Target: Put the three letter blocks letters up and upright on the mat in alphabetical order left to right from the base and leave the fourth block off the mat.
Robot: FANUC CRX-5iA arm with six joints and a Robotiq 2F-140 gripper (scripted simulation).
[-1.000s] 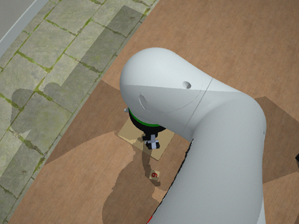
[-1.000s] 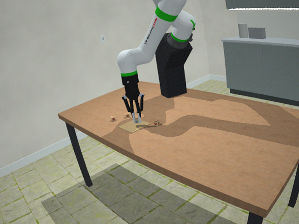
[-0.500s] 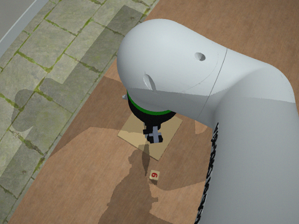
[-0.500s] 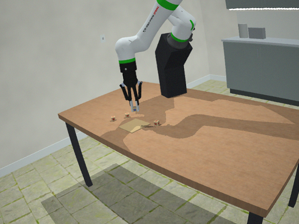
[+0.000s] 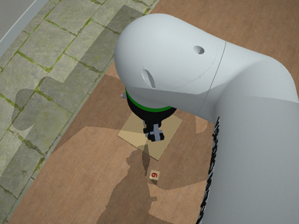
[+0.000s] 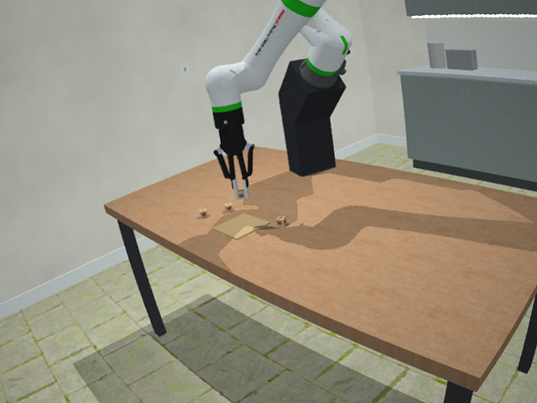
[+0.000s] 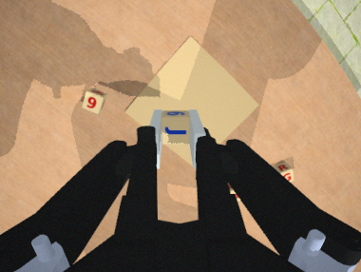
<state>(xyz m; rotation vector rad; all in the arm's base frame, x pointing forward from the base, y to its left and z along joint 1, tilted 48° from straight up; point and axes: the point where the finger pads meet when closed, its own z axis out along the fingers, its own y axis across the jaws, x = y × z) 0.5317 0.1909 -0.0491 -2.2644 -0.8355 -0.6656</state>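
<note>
My gripper (image 6: pixel 241 195) (image 7: pixel 175 123) is shut on a wooden block (image 6: pixel 240 193) (image 7: pixel 176 125) with a blue J on one face and a blue 6 or 9 on another. It holds this block raised in the air. The pale square mat (image 5: pixel 165 142) (image 6: pixel 241 226) (image 7: pixel 220 102) lies flat below, with no block seen on it. A block with a red 9 or 6 (image 5: pixel 154 175) (image 6: pixel 281 221) (image 7: pixel 92 102) lies off the mat. A block with R and G (image 7: pixel 284 170) lies off the other side. Another block (image 7: pixel 234 191) is mostly hidden behind a finger.
Three blocks (image 6: pixel 203 213) (image 6: pixel 228 207) lie on the wooden table (image 6: pixel 400 273) around the mat in the exterior view. The arm (image 5: pixel 169 58) covers part of the mat in the top view. The robot's dark pedestal (image 6: pixel 307 135) stands at the back.
</note>
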